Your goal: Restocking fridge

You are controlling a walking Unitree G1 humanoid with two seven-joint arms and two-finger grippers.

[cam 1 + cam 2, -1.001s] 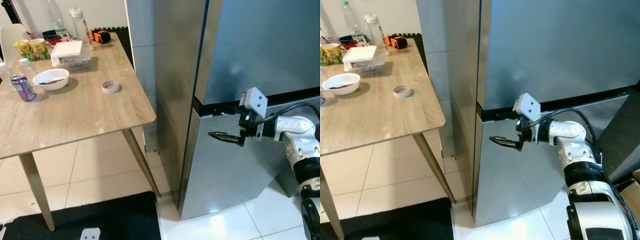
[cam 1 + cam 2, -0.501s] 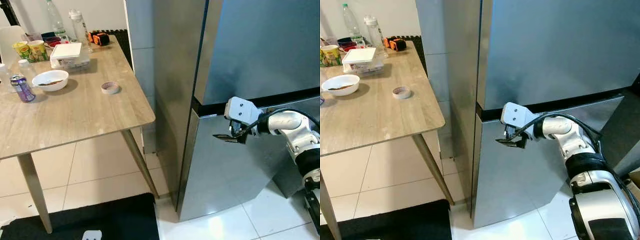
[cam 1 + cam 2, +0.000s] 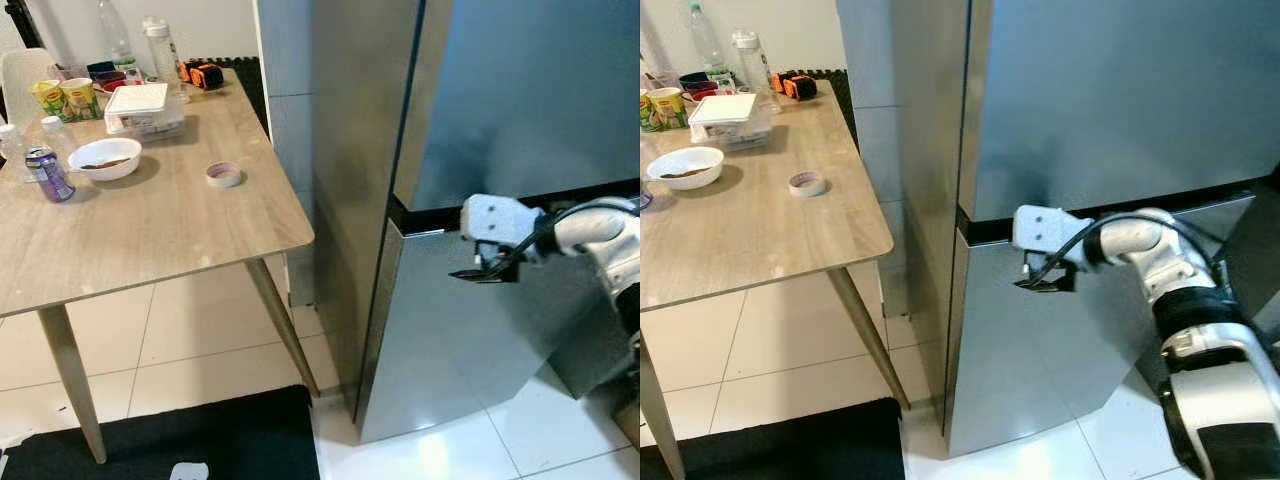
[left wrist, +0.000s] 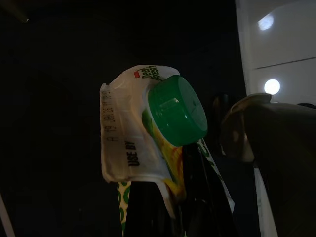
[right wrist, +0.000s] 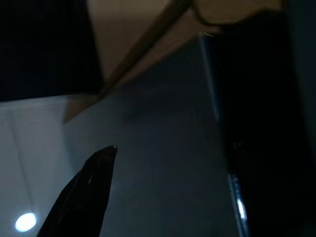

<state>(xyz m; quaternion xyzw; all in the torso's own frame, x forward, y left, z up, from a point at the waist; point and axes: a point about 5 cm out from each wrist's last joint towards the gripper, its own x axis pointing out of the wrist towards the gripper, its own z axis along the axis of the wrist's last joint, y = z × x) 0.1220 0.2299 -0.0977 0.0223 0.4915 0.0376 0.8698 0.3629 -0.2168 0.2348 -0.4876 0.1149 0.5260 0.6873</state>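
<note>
- Reaching across the fridge [image 3: 520,110] front in the left eye view, the right gripper [image 3: 478,273] sits just under the dark seam [image 3: 560,195] between upper and lower doors, its tips aimed toward the fridge's hinge-side corner near the table. The seam runs level, along the same line as the fingers, and lies directly above them (so I judge the coming move to be a short lift into that gap). The fingers look spread wide apart.
- Looking from the right eye view, the same gripper [image 3: 1042,284] hovers at the lower door [image 3: 1040,370], just below the seam and near the fridge's left edge; whether it touches the steel I cannot tell. Both doors are shut. The table [image 3: 750,240] stands beside the fridge on that side, carrying a bowl [image 3: 682,166] and a tape roll [image 3: 806,183]; white floor tiles [image 3: 790,350] lie below.
- Peering along the left wrist view, the left gripper [image 4: 190,197] is clamped on a juice carton [image 4: 143,143] with a green cap [image 4: 177,109], in deep shade, well away from the fridge seam. That carton is the item to stock, so the right arm is the one free to open the door.
- Seen in the right wrist view, one black finger [image 5: 84,192] lies just off the grey door face, the dark seam running alongside.
</note>
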